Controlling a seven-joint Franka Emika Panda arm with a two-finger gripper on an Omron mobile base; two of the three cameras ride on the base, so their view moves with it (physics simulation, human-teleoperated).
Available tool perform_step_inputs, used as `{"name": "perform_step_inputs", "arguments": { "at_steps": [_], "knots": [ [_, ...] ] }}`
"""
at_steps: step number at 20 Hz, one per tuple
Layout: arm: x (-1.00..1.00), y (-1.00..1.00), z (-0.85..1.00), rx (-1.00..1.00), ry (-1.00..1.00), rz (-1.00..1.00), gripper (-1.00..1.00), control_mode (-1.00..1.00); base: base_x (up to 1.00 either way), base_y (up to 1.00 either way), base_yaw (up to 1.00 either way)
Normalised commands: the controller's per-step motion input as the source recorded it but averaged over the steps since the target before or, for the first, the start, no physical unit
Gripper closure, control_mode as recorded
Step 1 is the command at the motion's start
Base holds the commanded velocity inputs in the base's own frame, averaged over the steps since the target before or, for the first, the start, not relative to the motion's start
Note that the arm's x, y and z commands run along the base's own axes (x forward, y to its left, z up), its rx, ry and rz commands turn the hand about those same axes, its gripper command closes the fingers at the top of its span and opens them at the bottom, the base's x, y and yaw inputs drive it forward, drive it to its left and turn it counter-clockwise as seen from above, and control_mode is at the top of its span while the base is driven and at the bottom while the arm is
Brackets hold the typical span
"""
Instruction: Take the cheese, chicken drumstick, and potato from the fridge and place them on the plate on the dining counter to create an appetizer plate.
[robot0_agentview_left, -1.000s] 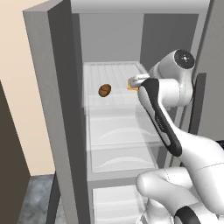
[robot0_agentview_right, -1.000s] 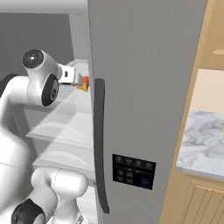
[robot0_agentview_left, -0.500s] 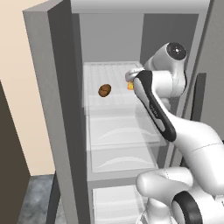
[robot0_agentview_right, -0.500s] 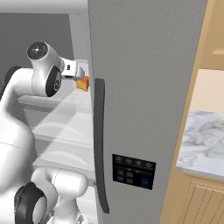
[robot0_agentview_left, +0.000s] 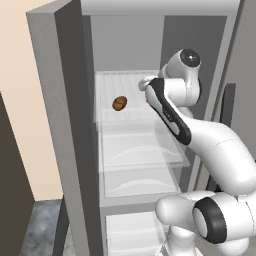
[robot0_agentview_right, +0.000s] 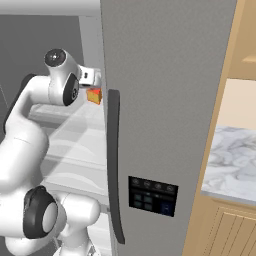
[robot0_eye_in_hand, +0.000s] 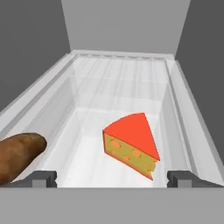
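The gripper (robot0_eye_in_hand: 112, 178) stands wide apart, holding nothing, low over the near edge of the fridge (robot0_agentview_left: 65, 125) shelf (robot0_eye_in_hand: 122, 96). The cheese (robot0_eye_in_hand: 132, 143) lies just beyond, between the fingertips (robot0_eye_in_hand: 43, 177), nearer the shelf's right edge. A brown piece (robot0_eye_in_hand: 18, 154), cut off by the frame, lies at the near left edge.

Beige wall (robot0_agentview_left: 20, 75) left; light wood cabinetry (robot0_agentview_right: 220, 235) right.

Even, soft rendered light, faint shadows, no glare, everything sharp and undistorted.
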Motion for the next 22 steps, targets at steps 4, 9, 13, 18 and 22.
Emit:
{"name": "perform_step_inputs", "arguments": {
  "at_steps": [4, 9, 13, 18, 22],
  "knots": [
    [0.27, 0.00, 0.00, -0.04, 0.07, 0.00, -1.00, -1.00, 0.00, 0.00, 0.00],
    [0.16, 0.00, 0.00, -0.08, 0.10, 0.00, -1.00, -1.00, 0.00, 0.00, 0.00],
    [0.04, -0.05, -0.01, -0.07, 0.07, 0.04, -1.00, -1.00, 0.00, 0.00, 0.00],
    [0.01, -0.11, -0.12, -0.02, 0.01, 0.08, -1.00, -1.00, 0.00, 0.00, 0.00],
    [0.01, -0.10, -0.22, 0.00, 0.00, 0.08, -1.00, -1.00, 0.00, 0.00, 0.00]
  ]
}}
